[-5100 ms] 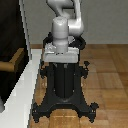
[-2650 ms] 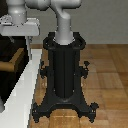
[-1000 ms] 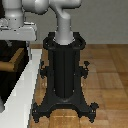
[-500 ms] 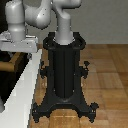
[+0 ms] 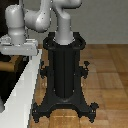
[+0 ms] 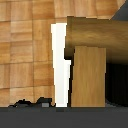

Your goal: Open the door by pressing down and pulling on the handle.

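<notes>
The pincer's fingertips cannot be made out in either view. In the exterior view only a grey-white block of the arm's end [image 5: 19, 48] shows at the exterior view's left, so I cannot tell how far the pincer is open or whether it has hold of anything. The door is mostly hidden there: a pale slanting strip [image 5: 20, 92] runs down the exterior view's left edge, and whether it is the door's edge is hard to say. A small golden-brown patch behind the arm's end is too blurred to name.

The black pedestal [image 5: 65, 75] with splayed feet stands in the middle on a wooden floor [image 5: 107, 75], with the arm's grey-white links [image 5: 42, 17] bending from its top towards the exterior view's left.

In the wrist view the handle [image 6: 97, 32] fills much of the frame: a thick golden-brown bar lying crosswise, with a flat lighter-brown piece [image 6: 89, 75] just under it. A thin white edge [image 6: 60, 65] of the door stands beside them, against wooden floor tiles. A dark grey band along the frame's edge is cut off and unclear.
</notes>
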Controlling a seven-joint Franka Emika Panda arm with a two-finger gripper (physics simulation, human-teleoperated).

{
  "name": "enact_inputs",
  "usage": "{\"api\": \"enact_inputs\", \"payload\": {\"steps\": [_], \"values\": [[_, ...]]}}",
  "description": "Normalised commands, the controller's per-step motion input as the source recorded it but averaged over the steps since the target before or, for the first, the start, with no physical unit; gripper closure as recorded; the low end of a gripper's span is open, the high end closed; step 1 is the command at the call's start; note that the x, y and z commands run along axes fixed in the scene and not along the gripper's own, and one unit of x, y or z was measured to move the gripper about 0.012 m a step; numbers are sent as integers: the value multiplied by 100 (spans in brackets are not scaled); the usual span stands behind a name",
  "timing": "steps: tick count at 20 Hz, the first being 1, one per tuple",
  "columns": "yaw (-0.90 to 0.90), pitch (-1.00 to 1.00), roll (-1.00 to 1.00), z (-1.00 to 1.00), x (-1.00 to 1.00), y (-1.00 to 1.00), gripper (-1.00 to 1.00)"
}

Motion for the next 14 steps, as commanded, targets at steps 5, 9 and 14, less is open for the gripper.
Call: {"api": "enact_inputs", "payload": {"steps": [5, 9, 14], "values": [[0, 0, 0, 0, 0, 0, 100], [0, -8, 0, -50, 0, 0, 100], [0, -12, 0, -60, 0, 0, 100]]}}
